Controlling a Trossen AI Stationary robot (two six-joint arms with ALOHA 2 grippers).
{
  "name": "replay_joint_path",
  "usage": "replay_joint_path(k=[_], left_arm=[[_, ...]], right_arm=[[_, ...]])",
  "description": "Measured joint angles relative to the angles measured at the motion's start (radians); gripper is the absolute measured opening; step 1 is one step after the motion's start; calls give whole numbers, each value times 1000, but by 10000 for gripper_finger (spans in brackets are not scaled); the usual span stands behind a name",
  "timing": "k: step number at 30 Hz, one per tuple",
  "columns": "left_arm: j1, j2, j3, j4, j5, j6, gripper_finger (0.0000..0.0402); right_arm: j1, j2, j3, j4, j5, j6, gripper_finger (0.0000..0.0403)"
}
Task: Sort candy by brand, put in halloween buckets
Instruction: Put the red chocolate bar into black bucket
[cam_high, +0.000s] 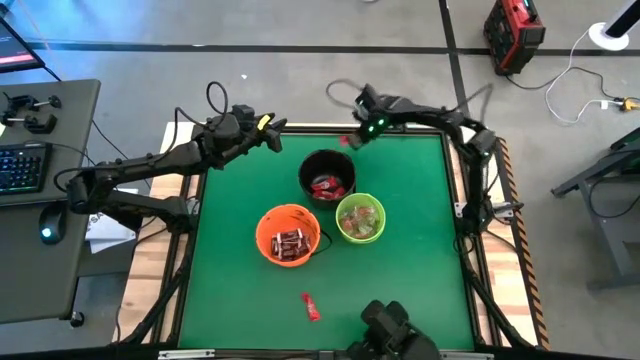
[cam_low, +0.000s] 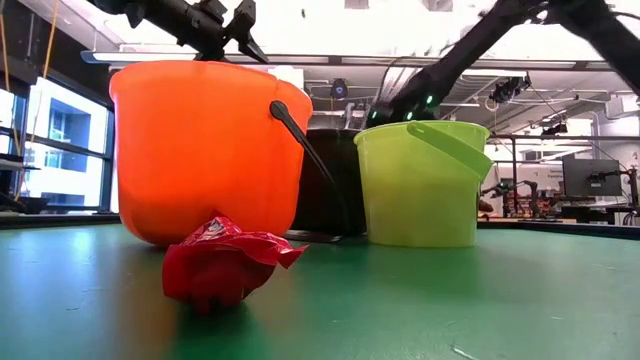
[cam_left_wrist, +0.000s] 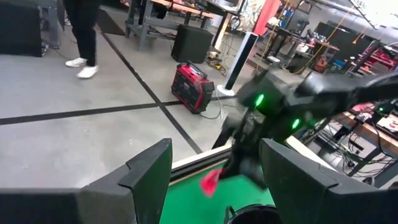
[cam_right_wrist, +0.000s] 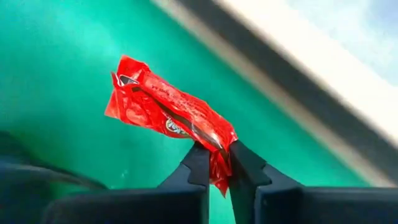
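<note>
Right hand (cam_right_wrist: 214, 163): fingers pinched on one end of a red-wrapped candy (cam_right_wrist: 169, 114); the rest of the wrapper sticks out free above the green desk (cam_high: 400, 270).
Right hand, place: high view puts it (cam_high: 352, 138) near the desk's far edge, just beyond the black bucket (cam_high: 326, 176), candy (cam_high: 345, 141) in the air.
Left hand (cam_high: 272, 140): fingers (cam_left_wrist: 143, 174) spread apart, nothing between them; raised over the far-left part of the desk, left of the black bucket, facing the right hand.
Black bucket: farthest of the three, red-wrapped candies inside.
Orange bucket (cam_high: 288, 234): near-left of the black bucket, dark brown wrapped candies inside.
Lime green bucket (cam_high: 361, 219): near-right of the black bucket, just beside the orange bucket; pale wrapped candies inside.
Loose candy: one red-wrapped candy (cam_high: 311, 306) lies on the desk, on the near side of the orange bucket, apart from it; low view shows it (cam_low: 225, 261) crumpled in front of the orange bucket (cam_low: 205, 150).
Room: a person's legs (cam_left_wrist: 81, 34) on the floor beyond the desk.
</note>
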Motion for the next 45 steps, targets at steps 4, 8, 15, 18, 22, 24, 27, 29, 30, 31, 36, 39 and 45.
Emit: replay_joint_path(k=[4, 8, 15, 18, 22, 24, 27, 29, 30, 31, 36, 39, 45], left_arm=[[0, 0, 0, 0, 0, 0, 232], [0, 0, 0, 1, 0, 0, 232], [0, 0, 0, -2, 0, 1, 232], [0, 0, 0, -5, 0, 0, 232], [0, 0, 0, -6, 25, 0, 232], [0, -1, 0, -6, 92, -2, 232], [5, -10, 1, -5, 246, 5, 232], [17, -27, 1, -20, 322, 37, 232], [26, -37, 1, -20, 351, 59, 232], [35, -50, 1, -26, 383, 82, 232], [80, -111, 2, -175, 489, 181, 232], [85, -133, 2, -318, 491, 230, 232], [71, -117, -12, -473, 460, 252, 232]], right_arm=[[-36, -105, 2, 7, -15, -37, 10], [-51, -219, 2, 7, -172, -89, 8], [49, -318, 2, 7, -502, -226, 9], [125, -317, 2, -2, -505, -254, 10], [221, -313, 2, -11, -381, -271, 11], [260, -313, 2, -15, -274, -248, 11], [299, -313, 2, -53, -144, -205, 21], [320, -313, 2, -77, -94, -135, 39], [330, -313, 2, -88, -73, -94, 52], [341, -313, 2, -94, -52, -53, 68], [383, -313, 2, -112, 53, 116, 153], [400, -313, 2, -113, 95, 210, 195], [408, -314, 2, -113, 49, 428, 219]])
